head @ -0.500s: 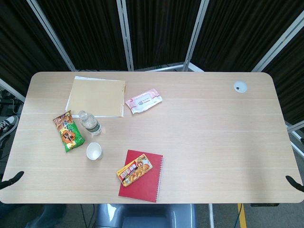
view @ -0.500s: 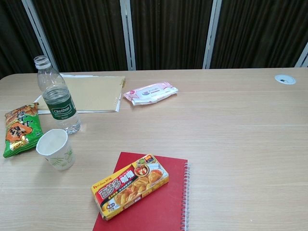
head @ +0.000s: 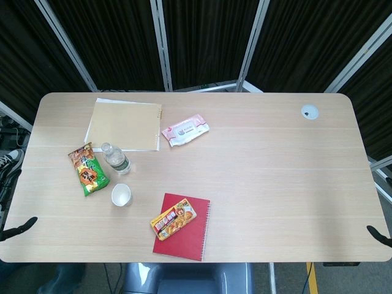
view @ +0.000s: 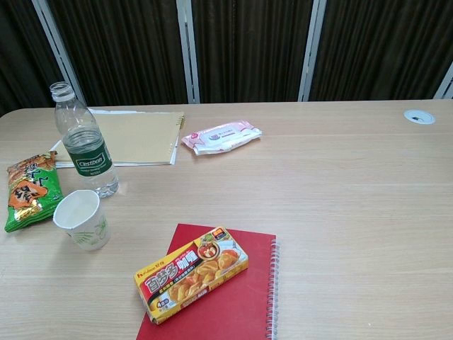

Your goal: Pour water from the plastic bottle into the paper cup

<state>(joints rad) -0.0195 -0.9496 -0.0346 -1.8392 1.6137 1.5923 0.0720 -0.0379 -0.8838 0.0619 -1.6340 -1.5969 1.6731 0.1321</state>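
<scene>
Dark pleated curtains with pale metal posts stand behind a light wood-grain tabletop with rounded corners. At its near edge, only dark tips of the two hands show in the head view: the left hand at the left corner and the right hand at the right corner. Neither touches any object, and I cannot tell whether the fingers are spread or pressed together; the chest view shows no hand.

The plastic bottle stands upright on the left part of the tabletop, clear and ribbed, uncapped, with a green label and some water inside. Just in front of it, apart from it, stands the paper cup, white, tapered, with a faint green print. A glossy green and orange snack bag lies flat just left of both. Behind the bottle lies a tan notebook, and beside that a soft pink wipes pack. Near the front, a yellow cardboard box rests on a red spiral-bound notebook. A round grey cable cap sits at the far right.
</scene>
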